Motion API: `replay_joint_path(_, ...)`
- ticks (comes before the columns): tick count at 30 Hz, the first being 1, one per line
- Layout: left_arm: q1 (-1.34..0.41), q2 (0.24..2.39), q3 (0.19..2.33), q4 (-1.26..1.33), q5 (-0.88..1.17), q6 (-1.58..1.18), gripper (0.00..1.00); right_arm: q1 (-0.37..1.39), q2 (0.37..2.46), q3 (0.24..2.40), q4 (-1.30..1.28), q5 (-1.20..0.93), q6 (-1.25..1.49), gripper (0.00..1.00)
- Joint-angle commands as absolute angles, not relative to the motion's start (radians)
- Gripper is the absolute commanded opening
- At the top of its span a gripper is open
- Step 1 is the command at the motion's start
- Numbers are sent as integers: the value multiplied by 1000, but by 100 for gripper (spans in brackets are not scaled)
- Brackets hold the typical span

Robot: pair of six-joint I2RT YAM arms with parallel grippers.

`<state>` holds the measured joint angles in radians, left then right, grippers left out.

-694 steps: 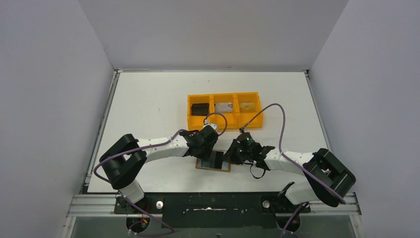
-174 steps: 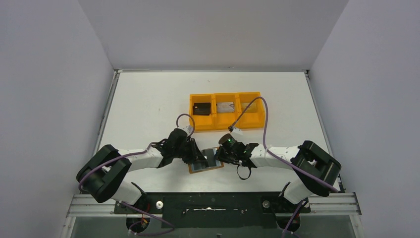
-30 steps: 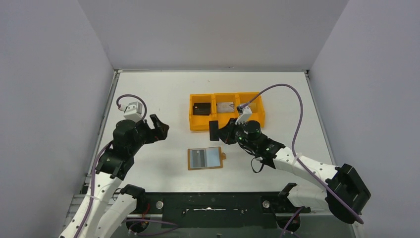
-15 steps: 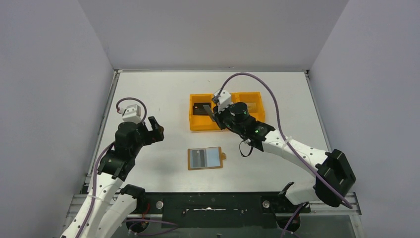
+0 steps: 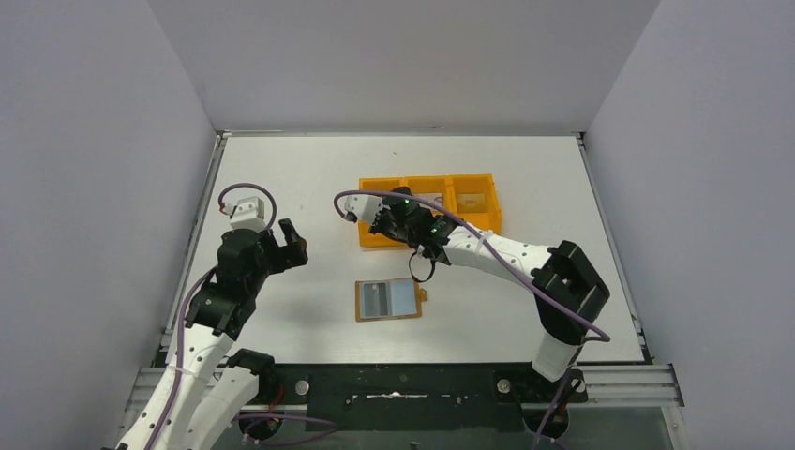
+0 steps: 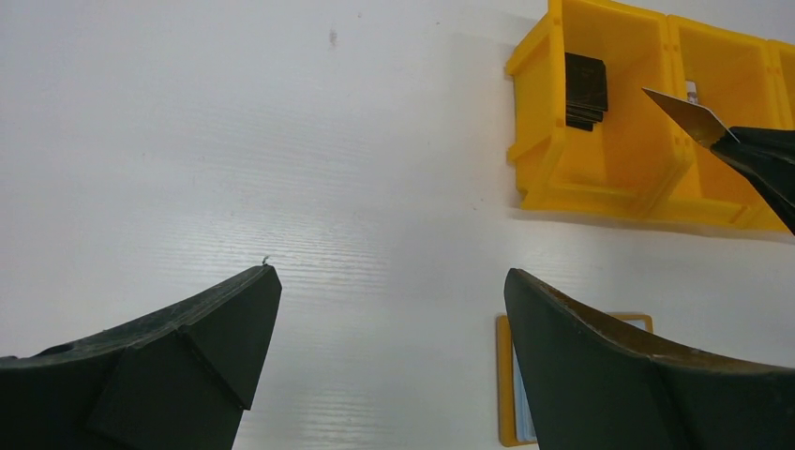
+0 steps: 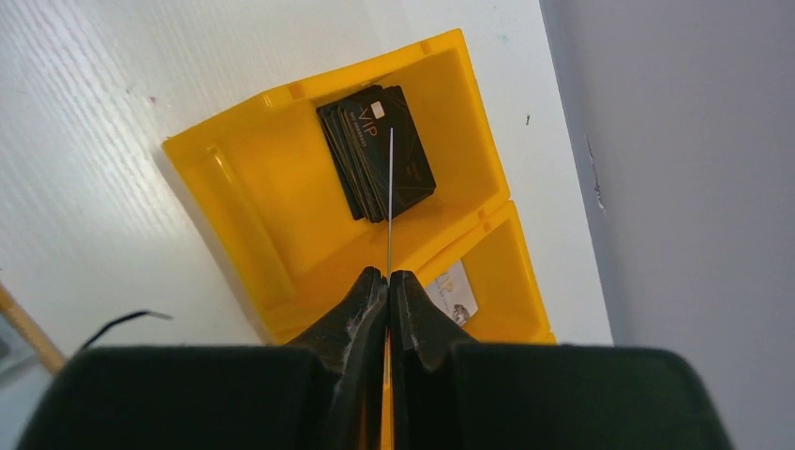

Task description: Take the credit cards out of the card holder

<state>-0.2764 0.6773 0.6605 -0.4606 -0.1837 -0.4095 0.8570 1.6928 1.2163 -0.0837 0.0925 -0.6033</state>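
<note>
The card holder lies open and flat on the table, tan-rimmed, with a grey-blue card and a grey striped one showing in its pockets. Its left edge peeks past my left fingertip. My right gripper is shut on a thin credit card, seen edge-on, above the orange tray's left compartment. A stack of dark cards lies in that compartment. From the left wrist view the held card hangs tilted over the tray. My left gripper stands open and empty over bare table, left of the wallet.
The orange three-compartment tray stands beyond the wallet; its middle compartment holds a silvery card, and another card lies in the right one. My right arm stretches across in front of the tray. Grey walls enclose the table.
My right arm has swung left along the tray with the card, from the tray's front to above the left compartment. My left arm has risen and moved left, away from the wallet.
</note>
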Motion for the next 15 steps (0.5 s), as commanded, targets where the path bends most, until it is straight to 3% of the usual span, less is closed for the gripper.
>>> replay_joint_path(1, -268, 662, 677, -419, -204, -396, 92, 842, 1749, 1317, -81, 153, -768, 0)
replay_joint_path(7, -265, 658, 675, -414, -199, -396, 92, 813, 1825, 1368, -55, 57, -820, 0)
replay_joint_path(15, -263, 645, 676, -420, -212, -397, 92, 774, 1984, 1477, -14, 93, -854, 0)
